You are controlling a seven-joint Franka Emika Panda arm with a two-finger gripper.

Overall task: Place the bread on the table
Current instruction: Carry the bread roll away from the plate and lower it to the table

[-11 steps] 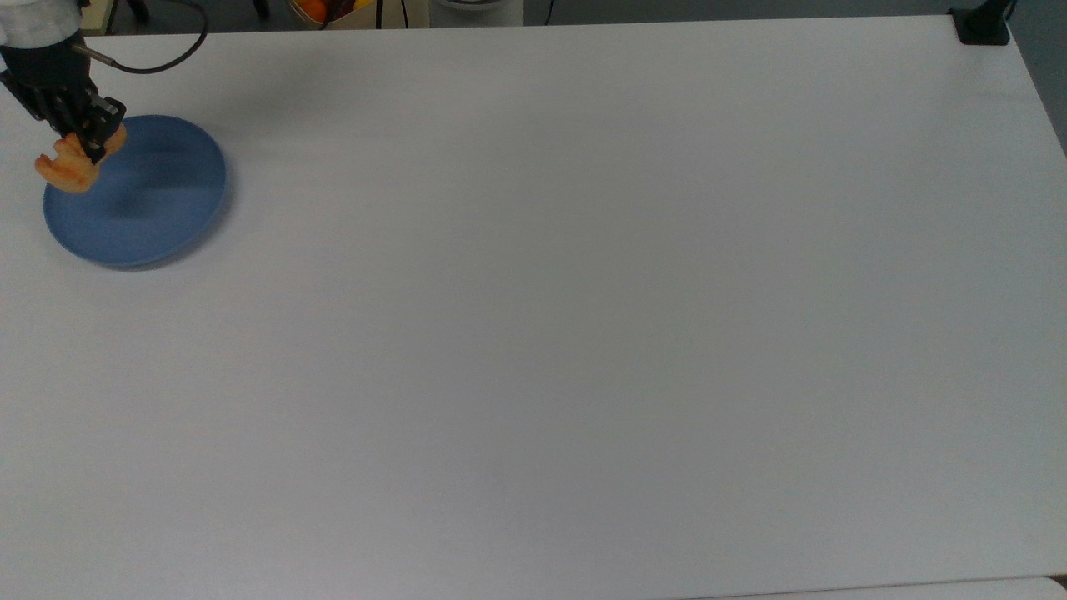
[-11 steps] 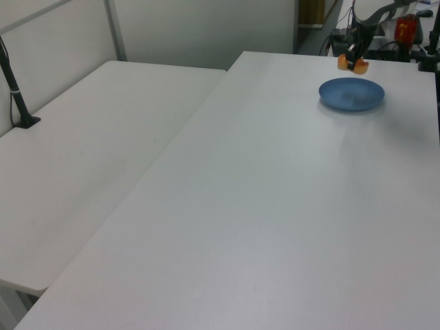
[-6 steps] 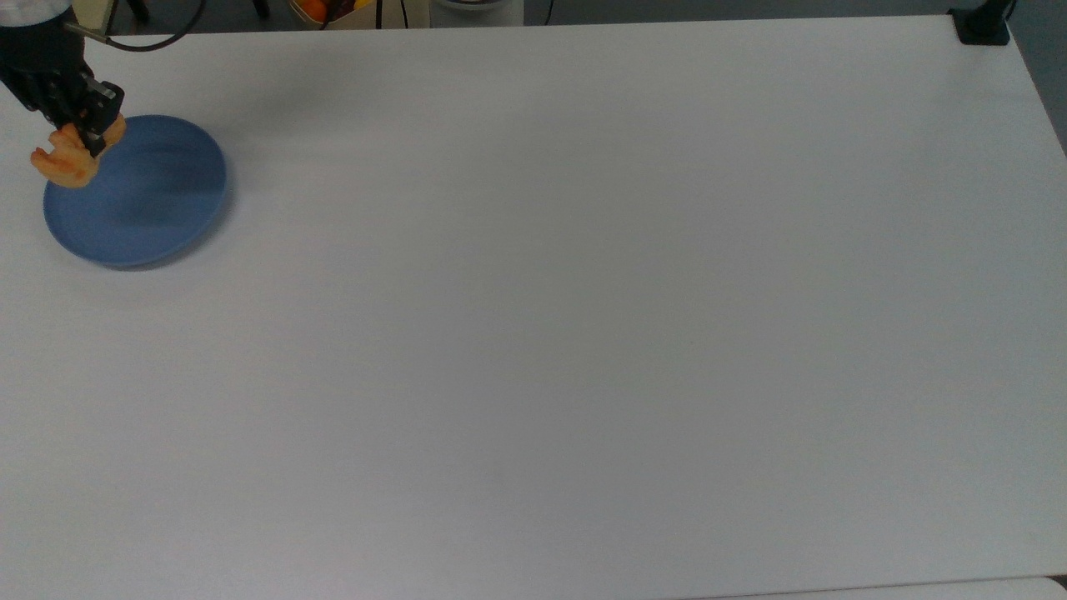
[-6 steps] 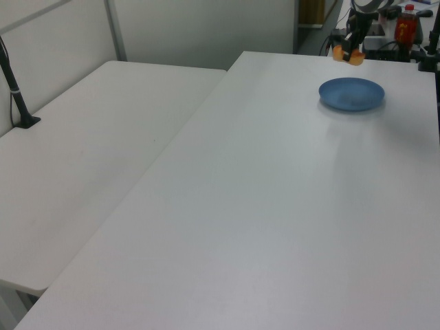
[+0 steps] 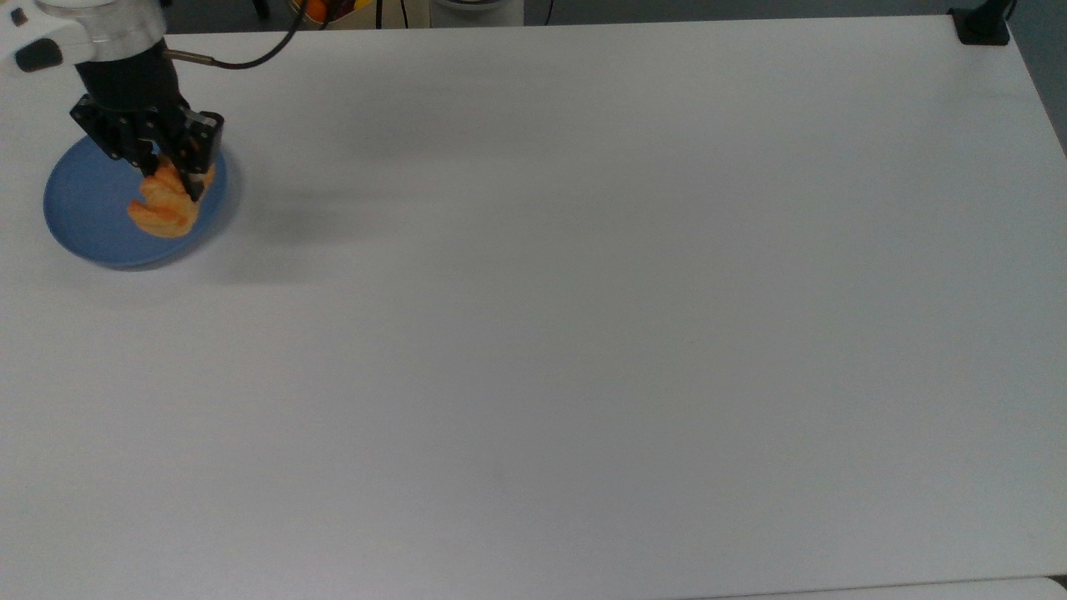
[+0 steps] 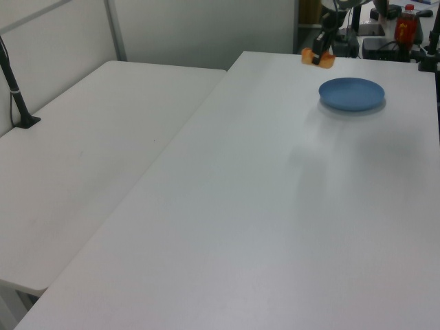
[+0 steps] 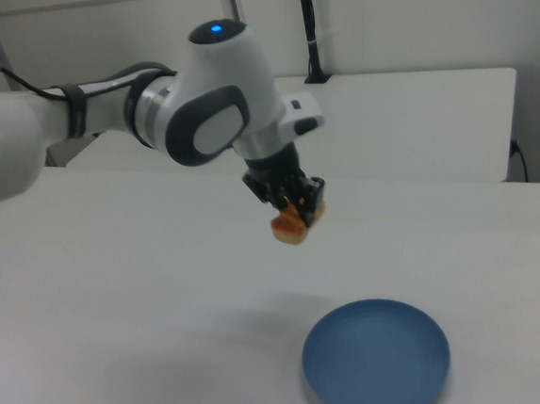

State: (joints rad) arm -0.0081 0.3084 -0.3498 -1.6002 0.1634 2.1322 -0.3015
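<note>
The golden-orange bread (image 5: 167, 208) hangs in the air, held between the black fingers of my gripper (image 5: 175, 179), which is shut on it. In the right view the bread (image 7: 294, 223) is well above the white table (image 7: 118, 300) and to the upper left of the round blue plate (image 7: 376, 358). In the left view the bread (image 6: 317, 58) hangs left of the plate (image 6: 351, 93). In the top view it overlaps the right part of the plate (image 5: 83, 208). The plate has nothing on it.
A second white table (image 6: 82, 158) stands beside the main one at the left view's left. A black clamp (image 5: 982, 25) sits at the top view's far right corner. A red-labelled bottle (image 6: 405, 26) and other gear stand beyond the far edge.
The gripper has carried the bread toward the top view's right, from the plate's left rim across to its right side. In the left view it moved left, off the plate.
</note>
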